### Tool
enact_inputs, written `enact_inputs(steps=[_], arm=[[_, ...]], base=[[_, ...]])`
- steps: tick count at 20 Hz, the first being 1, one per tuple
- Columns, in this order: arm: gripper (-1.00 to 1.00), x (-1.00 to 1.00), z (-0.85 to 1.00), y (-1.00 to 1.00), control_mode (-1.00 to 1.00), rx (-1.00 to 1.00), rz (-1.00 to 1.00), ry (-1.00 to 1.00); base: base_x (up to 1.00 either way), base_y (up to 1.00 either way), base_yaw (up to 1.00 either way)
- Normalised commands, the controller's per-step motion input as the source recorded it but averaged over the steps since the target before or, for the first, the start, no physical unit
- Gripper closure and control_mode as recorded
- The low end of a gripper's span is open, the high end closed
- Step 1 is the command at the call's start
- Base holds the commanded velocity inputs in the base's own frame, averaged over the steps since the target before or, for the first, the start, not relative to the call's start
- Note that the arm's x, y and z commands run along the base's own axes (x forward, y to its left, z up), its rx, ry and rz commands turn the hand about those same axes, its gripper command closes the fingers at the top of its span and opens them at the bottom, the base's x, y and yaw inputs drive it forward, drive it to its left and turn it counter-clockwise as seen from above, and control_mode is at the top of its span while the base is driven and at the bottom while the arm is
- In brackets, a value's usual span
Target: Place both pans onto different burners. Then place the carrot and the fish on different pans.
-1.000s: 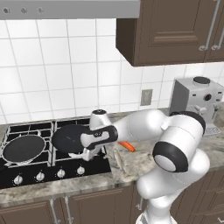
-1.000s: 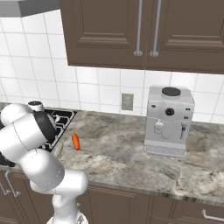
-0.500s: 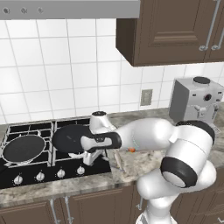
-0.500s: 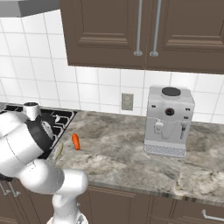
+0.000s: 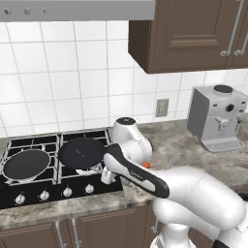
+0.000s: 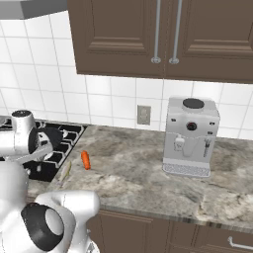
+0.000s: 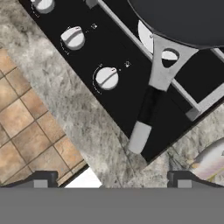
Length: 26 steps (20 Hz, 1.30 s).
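Two black pans rest on the cooktop: one pan on a left burner, the other pan on a right burner. In the hand view that second pan points its handle toward my gripper, which is open, with the fingertips wide apart just short of the handle's end and nothing held. My gripper hangs over the cooktop's front right. The orange carrot lies on the counter right of the cooktop. The pale fish lies near the counter's front, and the fish also lies beside the handle.
Silver knobs line the cooktop's front. A grey coffee machine stands at the counter's far right by the wall. Dark cabinets hang above. The counter's front edge and the tiled floor lie below the hand.
The jaws have spread wide and let go of the right pan's handle. The pan stays on its burner. The arm's elbow has swung lower and forward.
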Motion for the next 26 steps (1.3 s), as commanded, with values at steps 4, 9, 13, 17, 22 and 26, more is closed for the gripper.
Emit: enact_inputs(steps=[4,9,13,17,22,26], arm=[[-1.0,-0.53,1.0,-0.33,-1.0,0.05,0.02,-0.12],[-1.0,-0.72,0.71,-0.41,-1.0,0.07,0.01,-0.1],[-1.0,-0.5,0.59,-0.56,-1.0,0.09,-0.04,-0.01],[-1.0,-0.14,0.43,-0.59,-1.0,0.07,-0.21,0.06],[-1.0,0.09,0.13,-0.29,-1.0,0.02,-0.28,0.16],[-1.0,0.15,-0.22,0.01,-1.0,-0.05,-0.12,-0.03]], base=[[0.0,0.0,0.0],[0.0,0.0,0.0],[0.0,0.0,0.0],[0.0,0.0,0.0],[0.0,0.0,0.0],[0.0,0.0,0.0]])
